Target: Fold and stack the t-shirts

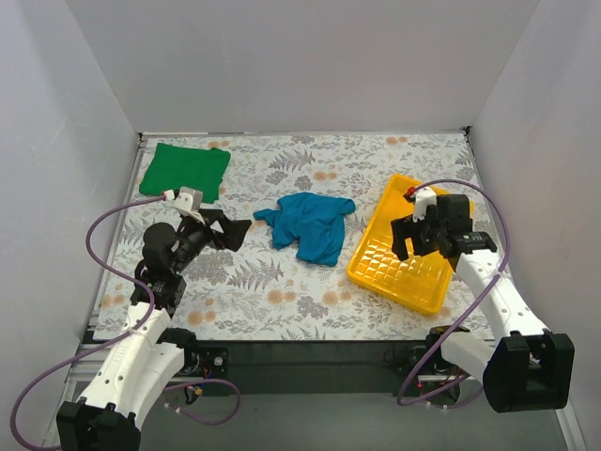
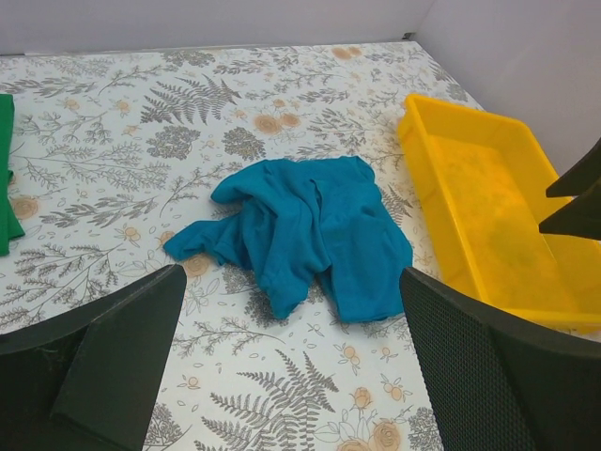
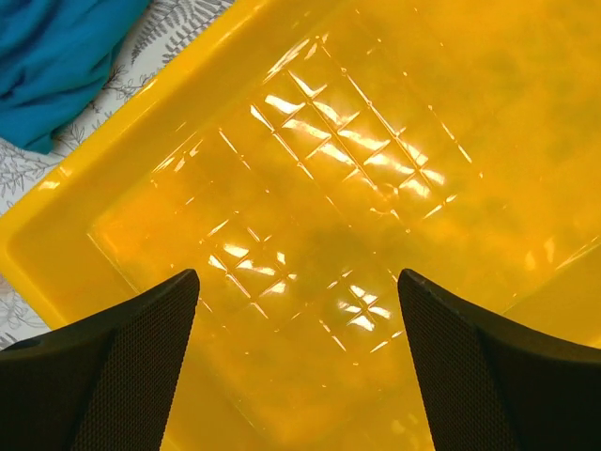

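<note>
A teal-blue t-shirt [image 1: 310,224] lies crumpled in the middle of the floral table; the left wrist view shows it [image 2: 300,230] just ahead of the fingers. A bright green t-shirt [image 1: 185,170] lies folded flat at the back left, its edge [image 2: 7,178] at the left border. My left gripper [image 1: 235,231] hovers open to the left of the teal shirt, nothing between its fingers. My right gripper [image 1: 413,240] hangs open over the yellow tray [image 1: 399,246], holding nothing. The tray's ribbed floor [image 3: 319,216] fills the right wrist view, with a teal shirt corner [image 3: 56,66] at upper left.
The yellow tray [image 2: 488,207] stands at the right of the table, close to the right wall. White walls enclose the table on three sides. Purple cables loop from both arms near the front edge.
</note>
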Motion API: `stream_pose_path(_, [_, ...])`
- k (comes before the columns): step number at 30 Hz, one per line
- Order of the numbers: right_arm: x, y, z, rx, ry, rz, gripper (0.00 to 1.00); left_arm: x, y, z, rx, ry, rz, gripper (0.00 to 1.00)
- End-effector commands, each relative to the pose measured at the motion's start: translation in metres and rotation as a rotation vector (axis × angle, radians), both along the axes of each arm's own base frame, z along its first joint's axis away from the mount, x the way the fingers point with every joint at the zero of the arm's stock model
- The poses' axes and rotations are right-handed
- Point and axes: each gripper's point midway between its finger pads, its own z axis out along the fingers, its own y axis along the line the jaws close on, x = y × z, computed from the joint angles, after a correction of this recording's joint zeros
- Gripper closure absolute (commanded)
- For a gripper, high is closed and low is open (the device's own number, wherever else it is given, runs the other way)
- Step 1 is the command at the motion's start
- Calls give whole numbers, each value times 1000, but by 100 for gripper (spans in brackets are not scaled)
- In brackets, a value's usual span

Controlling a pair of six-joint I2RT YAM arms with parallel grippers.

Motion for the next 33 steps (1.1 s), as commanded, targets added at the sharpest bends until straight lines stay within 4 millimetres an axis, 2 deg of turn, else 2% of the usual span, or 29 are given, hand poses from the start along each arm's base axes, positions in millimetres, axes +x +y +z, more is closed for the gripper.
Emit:
stream_pose_path(1, [22,2,24,155,-70,-157,8,-3,-6,9,-12,-26,-35,3])
stream_pose_path(4, [37,27,36,296,12,-155,9,-4,-6,8,-12,-26,-38,3])
stream_pose_path(5, [43,35,28,347,88,-191,9,-4,-6,7,-11,-23,-38,3])
stream_pose_path(6, [52,47,42,377,81,-161,9,-4,-6,6,-9,-20,-36,3])
stream_pose_path(7, [55,56,44,399,98,-140,7,-4,-5,5,-8,-20,-33,3])
stream_pose_path(8, [61,63,44,410,113,-169,6,-4,-4,4,-5,-13,-24,3])
stream_pose_path(9, [64,76,36,399,148,-164,5,-4,-4,4,-4,-13,-21,3])
stream_pose_path(10, [79,73,39,360,108,-225,2,-4,-3,4,-4,-15,-19,3])
stream_pose_path(11, [86,74,36,334,101,-261,2,-5,-2,4,-3,-14,-15,3])
stream_pose_path(12, [89,80,26,302,118,-283,2,-4,-2,3,-1,-14,-10,3])
stream_pose_path(13, [104,67,25,246,58,-359,2,-4,-2,2,1,-13,-12,3])
stream_pose_path(15, [113,57,10,127,20,-414,2,-2,-3,-1,5,-3,-18,3])
stream_pose_path(16, [119,38,7,32,-22,-488,2,-2,-4,-1,6,1,-21,3])
stream_pose_path(18, [117,32,-3,3,-10,-508,2,-1,-5,-2,7,8,-28,3])
stream_pose_path(19, [113,41,-7,30,19,-474,2,-1,-5,-2,6,8,-31,3])
stream_pose_path(24, [106,60,-34,40,95,-422,4,-1,-7,-3,7,9,-40,3])
stream_pose_path(27, [106,69,-46,43,138,-393,12,-1,-6,-3,11,9,-33,3])
stream_pose_path(30, [102,66,-57,12,156,-387,18,0,-4,-3,13,5,-25,3])
stream_pose_path(33, [100,60,-64,-35,154,-362,32,0,-6,-2,13,5,-33,3])
